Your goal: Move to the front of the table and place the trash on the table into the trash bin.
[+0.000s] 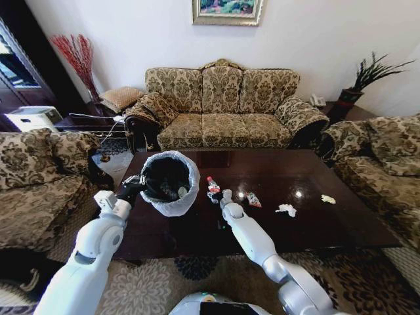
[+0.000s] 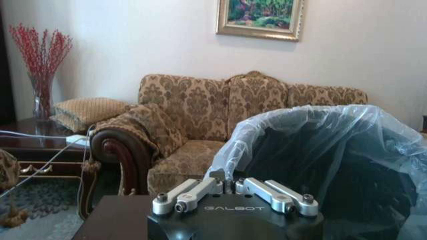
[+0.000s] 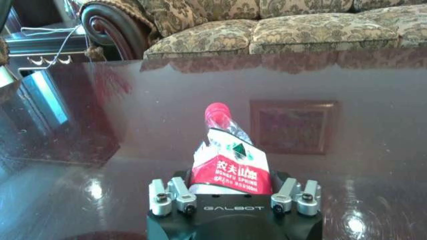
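Note:
The trash bin (image 1: 168, 178), black with a white bag liner, stands on the left part of the dark glossy table (image 1: 321, 230). My left gripper (image 1: 136, 186) is shut on its near-left rim, and the liner (image 2: 320, 130) rises right in front of that gripper (image 2: 230, 181). A crushed bottle (image 3: 230, 167) with a red cap and red label lies on the table, between the spread fingers of my open right gripper (image 3: 230, 186). From the head, the bottle (image 1: 212, 186) is just right of the bin, with the right gripper (image 1: 222, 195) at it. A colourful wrapper (image 1: 253, 199) and two white paper wads (image 1: 286, 210) (image 1: 327, 199) lie further right.
A patterned sofa (image 1: 223, 108) stands behind the table, with armchairs at the left (image 1: 33, 177) and right (image 1: 380, 157). A side table with red branches in a vase (image 1: 79, 59) is at the back left. Patterned carpet lies under the table.

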You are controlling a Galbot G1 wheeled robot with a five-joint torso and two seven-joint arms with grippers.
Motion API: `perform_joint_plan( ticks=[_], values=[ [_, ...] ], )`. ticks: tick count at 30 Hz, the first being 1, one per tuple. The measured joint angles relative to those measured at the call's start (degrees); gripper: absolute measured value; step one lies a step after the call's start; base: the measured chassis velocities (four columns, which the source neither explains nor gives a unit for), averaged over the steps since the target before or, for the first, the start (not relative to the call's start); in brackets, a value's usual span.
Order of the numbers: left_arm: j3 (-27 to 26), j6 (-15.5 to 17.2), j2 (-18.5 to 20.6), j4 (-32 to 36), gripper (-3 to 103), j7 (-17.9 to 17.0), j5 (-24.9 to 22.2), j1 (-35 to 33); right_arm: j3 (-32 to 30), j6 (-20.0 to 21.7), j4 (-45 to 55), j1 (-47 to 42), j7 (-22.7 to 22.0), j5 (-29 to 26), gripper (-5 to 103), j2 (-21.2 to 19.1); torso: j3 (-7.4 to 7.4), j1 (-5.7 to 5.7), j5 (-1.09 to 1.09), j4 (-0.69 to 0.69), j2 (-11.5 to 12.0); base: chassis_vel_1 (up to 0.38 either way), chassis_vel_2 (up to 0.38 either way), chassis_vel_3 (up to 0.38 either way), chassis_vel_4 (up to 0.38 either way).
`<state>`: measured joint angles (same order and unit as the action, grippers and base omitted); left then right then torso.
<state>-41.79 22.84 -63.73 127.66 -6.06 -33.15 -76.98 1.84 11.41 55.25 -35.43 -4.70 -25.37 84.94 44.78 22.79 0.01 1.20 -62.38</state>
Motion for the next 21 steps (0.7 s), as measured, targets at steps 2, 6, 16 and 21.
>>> perform_joint_plan(
  ticks=[2, 6, 16, 21],
  values=[
    [-0.02, 0.0, -0.05, 0.11, 3, 0.0, 0.03, -0.04, -0.04, 0.0, 0.14, -0.12, 0.01, -0.06, 68, -0.11, 0.0, 0.0, 0.0, 0.0, 0.0, 0.0, 0.0, 0.0, 0.0],
    [-0.17, -0.01, -0.07, 0.54, 3, -0.01, 0.05, -0.14, -0.15, -0.01, 0.79, -0.66, 0.01, -0.44, 58, -0.48, 0.0, 0.0, 0.0, -0.01, 0.0, 0.0, 0.0, 0.0, 0.0],
    [-0.53, -0.01, -0.16, 1.36, 3, -0.04, 0.06, -0.6, -1.04, -0.3, 3.18, -2.3, -0.58, -0.88, 35, -0.73, 0.02, 0.01, -0.02, 0.0, 0.01, 0.0, 0.0, 0.0, 0.0],
    [-0.56, -0.03, -0.31, 1.42, 3, -0.04, 0.11, -0.66, -1.72, -0.66, 7.72, -3.06, -2.03, -0.97, 26, -1.64, 0.07, 0.04, -0.02, -0.03, 0.05, 0.0, 0.0, 0.0, 0.0]
  ],
)
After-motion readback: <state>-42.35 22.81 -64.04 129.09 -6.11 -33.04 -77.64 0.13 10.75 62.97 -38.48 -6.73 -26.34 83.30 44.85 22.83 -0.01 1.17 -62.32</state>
